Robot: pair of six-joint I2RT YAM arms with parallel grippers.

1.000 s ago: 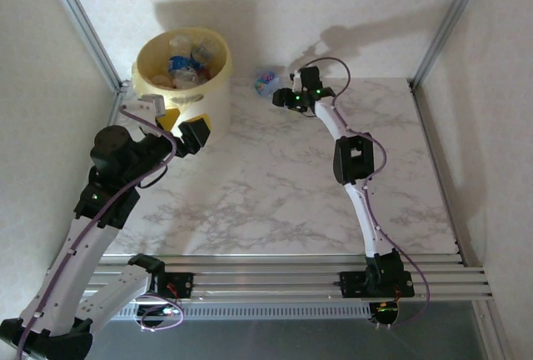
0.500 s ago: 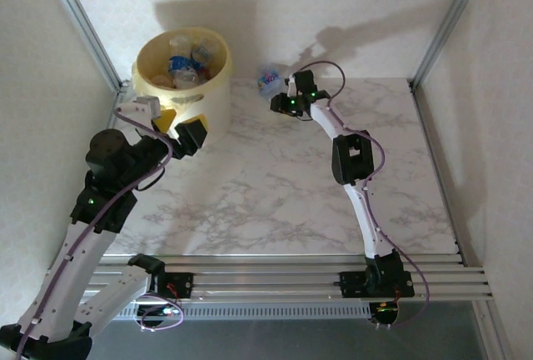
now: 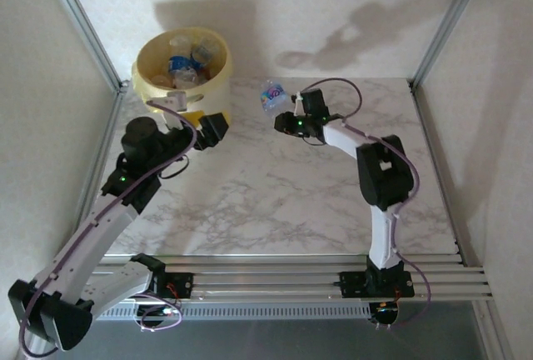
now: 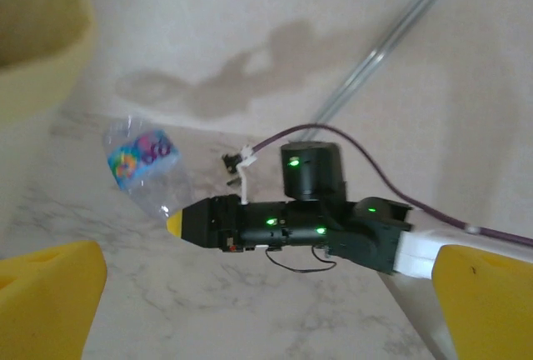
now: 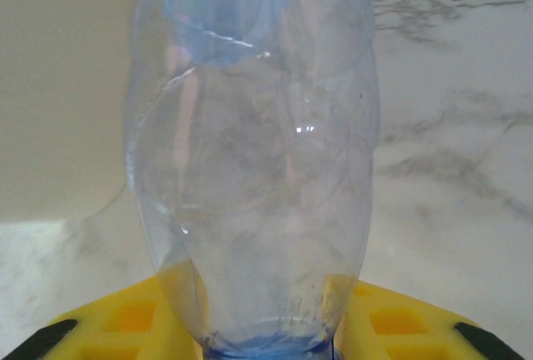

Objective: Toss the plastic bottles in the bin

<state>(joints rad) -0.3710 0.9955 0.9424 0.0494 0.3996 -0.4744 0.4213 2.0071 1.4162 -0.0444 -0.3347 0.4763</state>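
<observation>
A clear plastic bottle [image 3: 271, 95] with a blue patterned label is held by its neck end in my right gripper [image 3: 281, 115], over the back of the table to the right of the bin. In the right wrist view the bottle [image 5: 250, 168] stands between the yellow pads [image 5: 400, 322], and the right gripper [image 5: 266, 331] is shut on it. The round pale-yellow bin [image 3: 143, 81] stands at the back left with several bottles [image 3: 187, 62] inside. My left gripper [image 3: 193, 117] hangs open just in front of the bin, nothing between its fingers [image 4: 46, 293]. From there I see the bottle [image 4: 141, 160] and the right gripper [image 4: 175, 222].
The marble table [image 3: 275, 202] ends at white walls behind and on both sides, with metal posts [image 3: 83, 18] at the back corners. The bin's rim [image 4: 37, 52] is at the upper left of the left wrist view. A rail [image 3: 283, 268] runs along the near edge.
My right gripper has closed on the bottle and carried it a little toward the near side, its elbow swinging right. The left arm has moved right, in front of the bin, still open.
</observation>
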